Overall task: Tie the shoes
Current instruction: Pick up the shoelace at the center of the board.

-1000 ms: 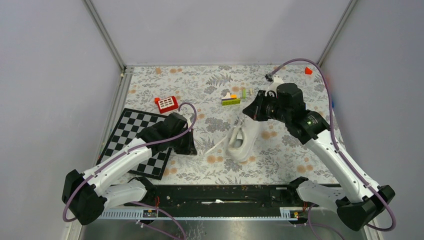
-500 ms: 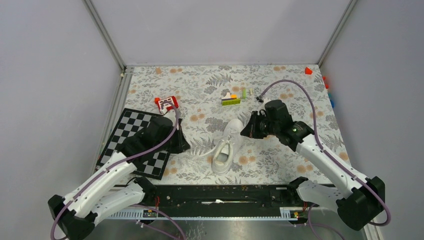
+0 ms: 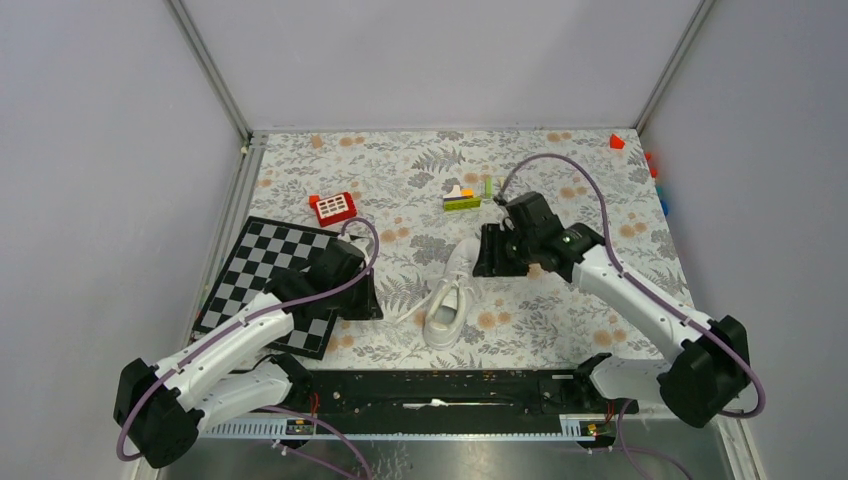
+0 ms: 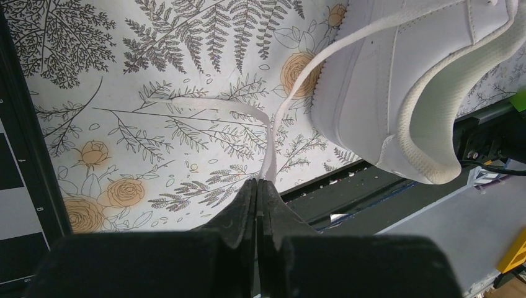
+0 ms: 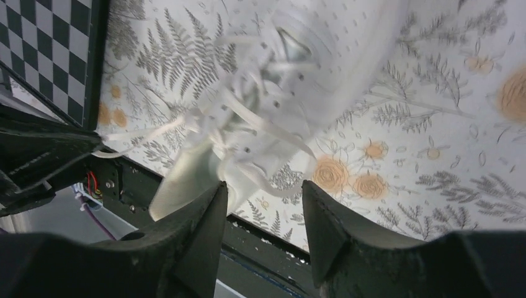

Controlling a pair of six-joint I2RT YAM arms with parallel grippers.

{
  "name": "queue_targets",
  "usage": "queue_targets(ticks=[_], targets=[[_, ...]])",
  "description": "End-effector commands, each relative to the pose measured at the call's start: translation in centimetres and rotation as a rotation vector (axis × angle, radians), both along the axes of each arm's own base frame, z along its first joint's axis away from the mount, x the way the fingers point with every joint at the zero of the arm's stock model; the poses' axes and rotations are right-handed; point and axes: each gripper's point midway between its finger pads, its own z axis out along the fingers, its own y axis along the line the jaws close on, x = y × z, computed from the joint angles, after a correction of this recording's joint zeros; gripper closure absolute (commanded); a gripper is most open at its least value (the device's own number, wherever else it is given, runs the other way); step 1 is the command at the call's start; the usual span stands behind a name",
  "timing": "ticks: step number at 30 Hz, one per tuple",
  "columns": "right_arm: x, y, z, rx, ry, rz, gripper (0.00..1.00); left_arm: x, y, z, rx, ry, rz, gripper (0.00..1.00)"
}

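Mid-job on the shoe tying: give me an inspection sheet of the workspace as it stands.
Surface: floral-print tablecloth, lying flat.
Job's things: all-white low-top sneaker near centre, laces loose, not tied.
Clutter: black-and-white chessboard at left; red gridded toy block; green-and-yellow brick stack; small red piece in far right corner.
Hands: left hand shut on white lace; right hand open above the sneaker, gripping nothing.
Cables: purple cable looping over each arm, clear of the sneaker.
Surroundings: grey walls, metal corner posts.

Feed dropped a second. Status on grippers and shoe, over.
Left gripper shut on lace end. Right gripper open near sneaker, holding nothing. Sneaker on mat, untied. Chessboard by left arm, apart.
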Motion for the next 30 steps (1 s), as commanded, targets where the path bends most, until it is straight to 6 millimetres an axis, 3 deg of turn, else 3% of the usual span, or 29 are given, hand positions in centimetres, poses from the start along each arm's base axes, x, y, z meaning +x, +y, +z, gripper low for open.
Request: queue_targets(ticks=[1, 5, 11, 15, 25, 30], targets=[[2.8, 2.3, 4.1, -0.100, -0.162, 0.070, 0.44, 1.3, -1.2, 2.2, -0.063, -0.061, 0.003, 1.00], [3.5, 4.5, 4.6, -0.359, -0.209, 0.185, 0.41, 1.6, -0.8, 2.4, -0.061, -0.087, 0.039, 1.00], [6.0, 8.7, 3.7, -0.437, -0.181, 0.318, 0.39, 1.0, -0.7, 1.8, -0.116, -0.078, 0.090, 1.00], [6.4, 10.9, 1.2, -0.444, -0.139, 0.430, 0.31, 1.2, 0.0, -0.1, -0.108, -0.066, 0.171, 1.00], [5.2, 10.8, -5.7, -0.523, 0.015, 0.592, 0.29, 1.2, -0.2, -1.2, -0.154, -0.057, 0.221, 1.00], [4.4, 10.7, -7.7, -0.535, 0.077, 0.629, 0.32, 1.3, -0.3, -1.3, -0.142, -0.054, 0.210, 1.00]])
